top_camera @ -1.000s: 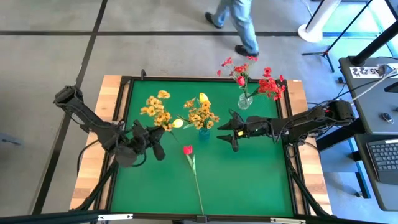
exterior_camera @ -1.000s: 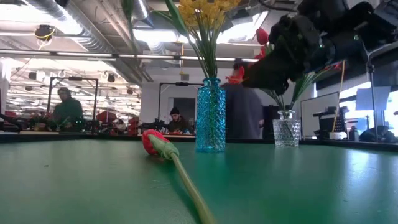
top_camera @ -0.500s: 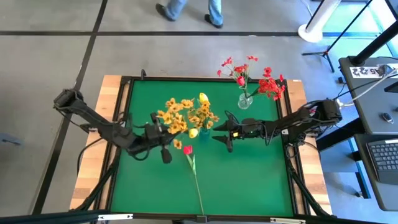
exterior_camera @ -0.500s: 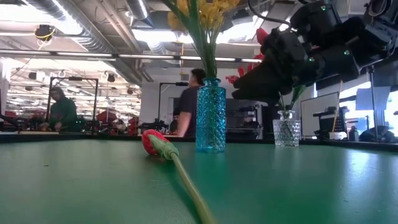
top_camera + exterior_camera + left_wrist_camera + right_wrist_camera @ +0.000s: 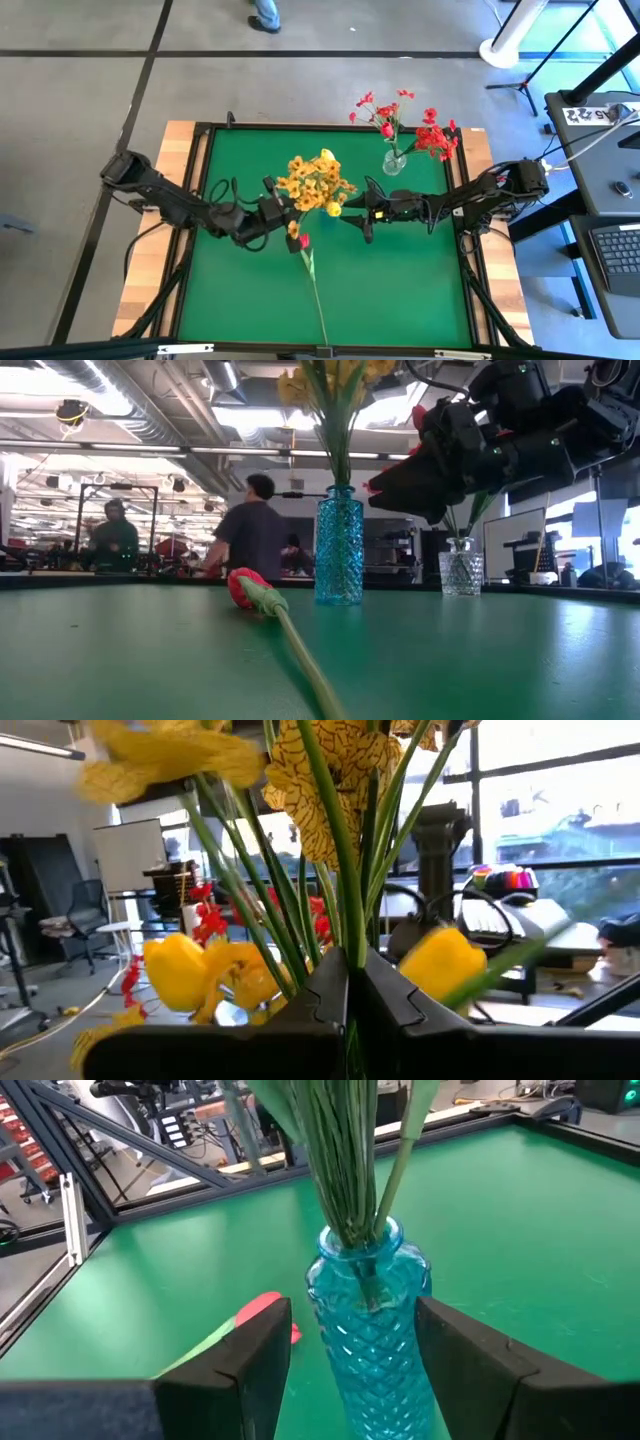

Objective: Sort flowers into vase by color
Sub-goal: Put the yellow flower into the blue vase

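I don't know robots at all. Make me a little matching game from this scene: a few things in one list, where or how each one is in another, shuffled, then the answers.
Things:
1. blue vase
2. clear vase
3. red tulip
4. left gripper

Places or states:
A. lying flat on the green mat
B. shut on stems of yellow flowers
C. just in front of the open fingers of the right gripper
D. near the far edge, holding red flowers

Pairs: 1-C, 2-D, 3-A, 4-B
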Tool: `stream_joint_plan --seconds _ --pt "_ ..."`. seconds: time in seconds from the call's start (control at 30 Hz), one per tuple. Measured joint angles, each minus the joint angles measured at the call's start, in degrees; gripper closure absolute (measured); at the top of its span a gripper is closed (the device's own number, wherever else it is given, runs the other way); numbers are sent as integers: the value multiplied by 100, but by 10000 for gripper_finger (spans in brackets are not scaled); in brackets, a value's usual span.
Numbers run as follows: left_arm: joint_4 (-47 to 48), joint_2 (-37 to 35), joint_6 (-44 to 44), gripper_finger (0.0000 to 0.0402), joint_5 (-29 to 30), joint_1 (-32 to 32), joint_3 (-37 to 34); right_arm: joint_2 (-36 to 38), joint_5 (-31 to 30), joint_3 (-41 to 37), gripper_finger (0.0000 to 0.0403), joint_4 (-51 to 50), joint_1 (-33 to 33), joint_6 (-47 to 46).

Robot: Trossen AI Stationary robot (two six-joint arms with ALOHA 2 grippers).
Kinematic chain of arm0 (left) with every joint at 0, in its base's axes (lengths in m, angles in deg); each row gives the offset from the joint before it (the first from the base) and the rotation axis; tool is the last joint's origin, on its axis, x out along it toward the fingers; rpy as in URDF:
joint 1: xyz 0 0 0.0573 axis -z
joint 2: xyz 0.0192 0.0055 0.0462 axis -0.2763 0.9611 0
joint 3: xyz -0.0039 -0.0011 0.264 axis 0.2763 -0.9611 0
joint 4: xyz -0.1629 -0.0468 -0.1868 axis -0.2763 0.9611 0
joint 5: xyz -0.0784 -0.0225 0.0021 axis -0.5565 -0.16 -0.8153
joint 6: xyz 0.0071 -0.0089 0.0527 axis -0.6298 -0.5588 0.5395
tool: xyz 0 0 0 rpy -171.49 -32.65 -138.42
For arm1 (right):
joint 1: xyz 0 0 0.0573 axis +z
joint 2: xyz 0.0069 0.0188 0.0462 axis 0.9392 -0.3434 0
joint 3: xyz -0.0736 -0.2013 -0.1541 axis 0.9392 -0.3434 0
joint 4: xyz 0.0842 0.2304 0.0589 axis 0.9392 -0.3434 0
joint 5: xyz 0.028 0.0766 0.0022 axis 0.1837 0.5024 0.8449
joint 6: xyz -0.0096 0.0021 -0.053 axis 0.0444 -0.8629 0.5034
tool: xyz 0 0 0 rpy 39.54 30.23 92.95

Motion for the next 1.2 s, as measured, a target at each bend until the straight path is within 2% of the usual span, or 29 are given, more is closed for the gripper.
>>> stream_joint_plan --seconds 0.33,0.73,0.93,1.2 --pt "19 430 -131 401 -22 -253 0 -27 -81 74 191 18 0 48" --pt "95 661 -232 401 44 -187 0 -883 -52 773 191 82 0 103" --pt "-52 654 -111 401 120 -8 0 -986 -14 859 191 62 -2 108" --pt "-1148 648 1165 401 1140 843 0 -984 18 852 191 20 -2 120"
